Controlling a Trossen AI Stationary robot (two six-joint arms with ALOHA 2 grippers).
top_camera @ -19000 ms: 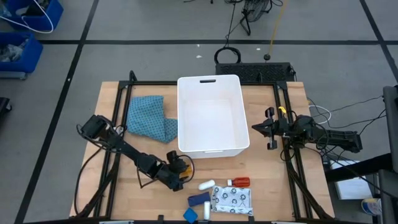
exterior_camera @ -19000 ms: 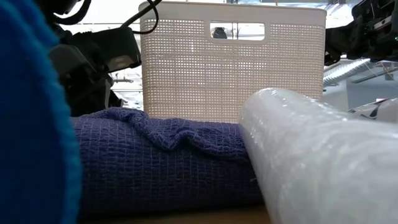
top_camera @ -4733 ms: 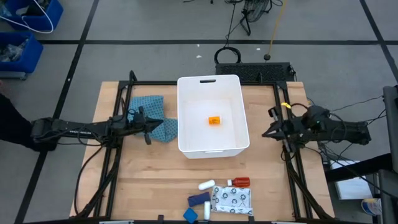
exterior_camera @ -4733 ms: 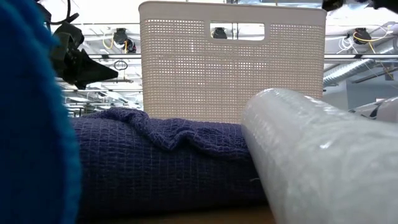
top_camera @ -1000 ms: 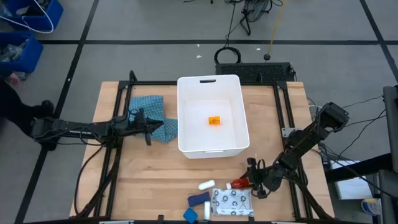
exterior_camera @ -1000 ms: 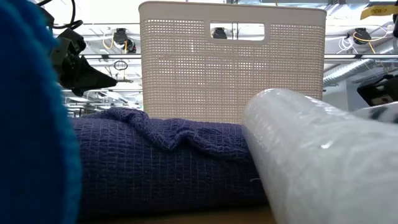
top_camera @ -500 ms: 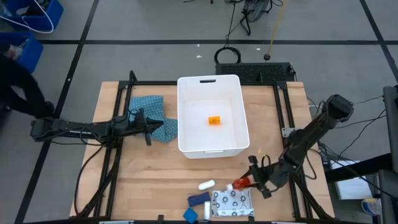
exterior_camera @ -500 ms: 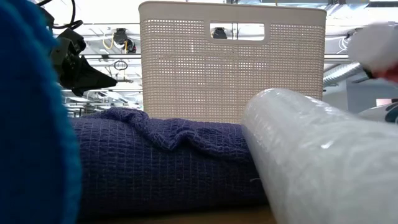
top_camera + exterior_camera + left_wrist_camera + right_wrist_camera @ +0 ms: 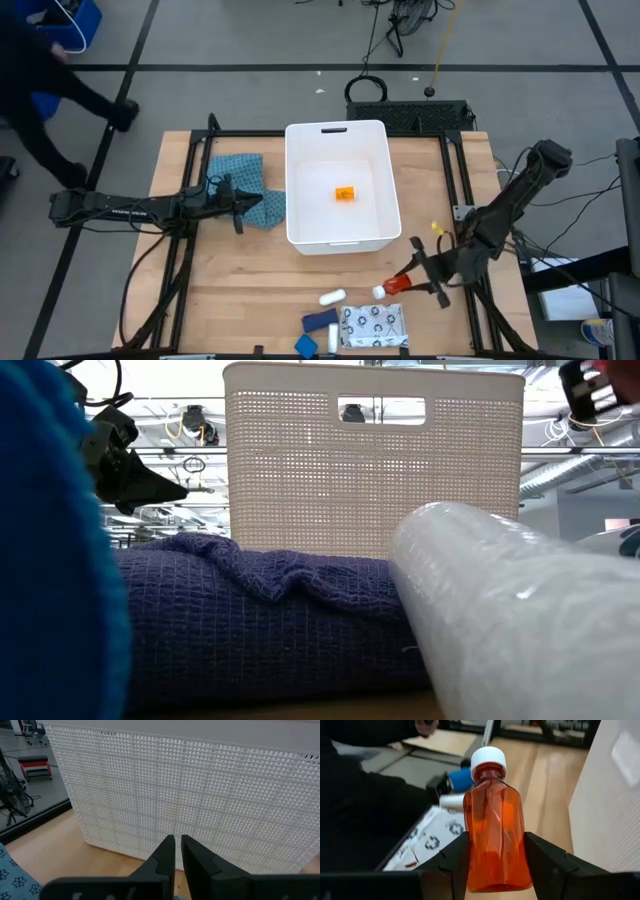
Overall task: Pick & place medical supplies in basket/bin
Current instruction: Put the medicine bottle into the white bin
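Observation:
The white basket/bin [image 9: 293, 190] stands mid-table with an orange pill bottle [image 9: 344, 194] lying on its floor. My right gripper [image 9: 405, 280] hovers off the bin's near right corner, shut on the red bottle [image 9: 392, 287] with the white cap [image 9: 488, 757]. Near the front edge, resting on the table, are a white tube [image 9: 333, 297], blue pieces [image 9: 320, 319] and the flat patterned pouch [image 9: 372, 324]. My left gripper [image 9: 262, 203] is shut and holds nothing, left of the bin, over the teal cloth [image 9: 240, 185]. My right gripper pinches the red bottle's lower body [image 9: 470, 855] between its two fingers [image 9: 542, 862], one on each side near the base. The fingers come about level from the table's right and lie along the bottle. The bottle is lifted clear, its cap toward the table's left.
In the low view a blue knit piece [image 9: 260, 620] and a clear-wrapped roll [image 9: 500, 610] fill the foreground in front of the bin [image 9: 370, 460]. A person [image 9: 60, 70] moves past the table's far left corner. Bare wood lies between the bin and the supplies.
My right gripper has risen from beside the pouch and drawn a little toward the table's right and far edges. It has carried the red bottle up off the table. The person at the far left has walked on.

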